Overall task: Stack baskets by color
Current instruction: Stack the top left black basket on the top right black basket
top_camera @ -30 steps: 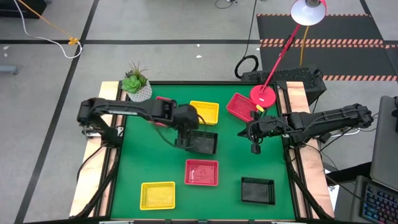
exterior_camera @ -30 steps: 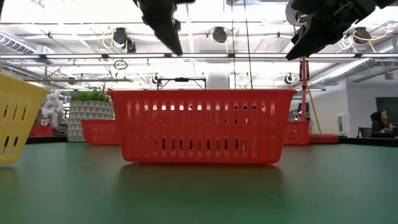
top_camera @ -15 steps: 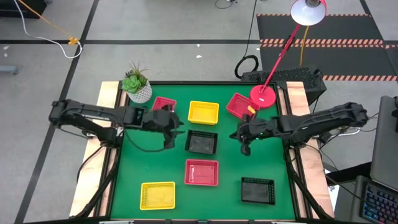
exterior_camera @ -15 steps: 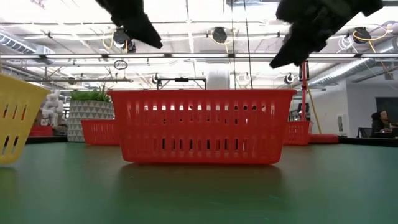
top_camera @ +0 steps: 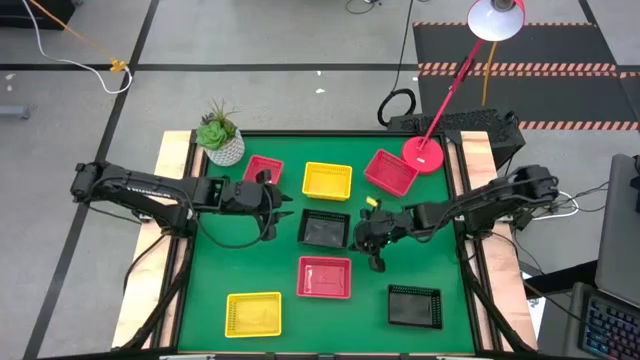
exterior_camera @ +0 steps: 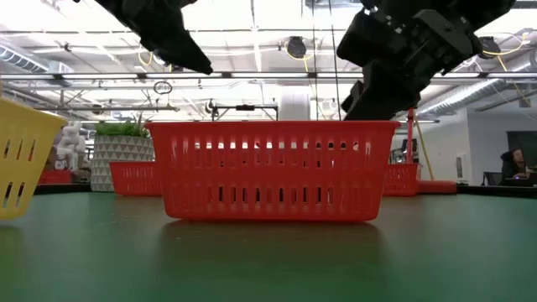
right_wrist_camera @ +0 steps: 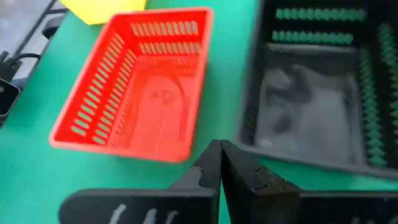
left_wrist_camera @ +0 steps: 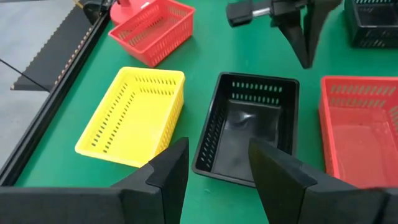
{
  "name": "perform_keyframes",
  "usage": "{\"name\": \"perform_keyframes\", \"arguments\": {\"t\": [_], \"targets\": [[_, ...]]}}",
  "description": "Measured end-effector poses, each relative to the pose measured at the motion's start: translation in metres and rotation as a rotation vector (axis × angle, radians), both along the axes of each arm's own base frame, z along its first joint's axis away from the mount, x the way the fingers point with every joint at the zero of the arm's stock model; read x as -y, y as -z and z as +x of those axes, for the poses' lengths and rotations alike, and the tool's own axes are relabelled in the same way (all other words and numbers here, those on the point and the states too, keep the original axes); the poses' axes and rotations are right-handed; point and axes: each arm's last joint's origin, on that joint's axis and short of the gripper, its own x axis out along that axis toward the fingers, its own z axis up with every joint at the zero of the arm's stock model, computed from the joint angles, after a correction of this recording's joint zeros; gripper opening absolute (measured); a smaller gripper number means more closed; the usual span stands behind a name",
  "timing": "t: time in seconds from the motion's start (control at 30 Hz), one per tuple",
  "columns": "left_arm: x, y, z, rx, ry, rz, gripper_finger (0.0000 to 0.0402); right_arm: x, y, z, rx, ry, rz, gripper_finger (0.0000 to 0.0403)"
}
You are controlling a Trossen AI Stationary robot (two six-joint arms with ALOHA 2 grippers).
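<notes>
Several baskets lie on the green table (top_camera: 215,270). Across the far side are a red basket (top_camera: 263,168), a yellow one (top_camera: 327,181) and a tilted red one (top_camera: 390,171). A black basket (top_camera: 325,228) sits mid-table, a red one (top_camera: 325,277) just nearer. At the near edge are a yellow basket (top_camera: 253,314) and a black one (top_camera: 414,306). My left gripper (top_camera: 273,219) hovers open left of the middle black basket (left_wrist_camera: 249,127). My right gripper (top_camera: 376,260) hangs shut, right of that black basket (right_wrist_camera: 317,106) and the red one (right_wrist_camera: 137,93).
A white plant pot (top_camera: 222,142) stands at the far left corner. The red lamp base (top_camera: 425,155) stands at the far right, beside the tilted red basket. Wooden rails (top_camera: 172,270) border the mat on both sides. Bare mat shows at the near middle and left.
My left gripper has drawn back from the middle black basket's left rim toward the table's left edge, staying open; that basket has stayed in place. My right gripper, still shut, has moved toward the left and near edges and sunk, closing on the middle black and red baskets.
</notes>
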Motion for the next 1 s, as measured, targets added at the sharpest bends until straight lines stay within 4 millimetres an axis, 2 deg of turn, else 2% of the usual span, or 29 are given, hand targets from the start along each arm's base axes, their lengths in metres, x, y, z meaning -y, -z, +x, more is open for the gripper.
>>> {"name": "perform_keyframes", "arguments": {"t": [0.23,0.57,1.0], "targets": [[-0.001,-0.001,0.0,0.007,-0.003,-0.001,0.017,-0.009,0.005,0.007,0.05,-0.038,-0.009,0.0002],[0.0,-0.001,0.001,0.017,-0.003,-0.002,0.017,-0.009,0.013,0.009,0.026,-0.034,-0.054,0.0002],[0.0,-0.001,0.001,0.018,-0.002,0.0,0.017,-0.005,0.014,0.008,0.023,0.003,-0.111,0.0002]]}}
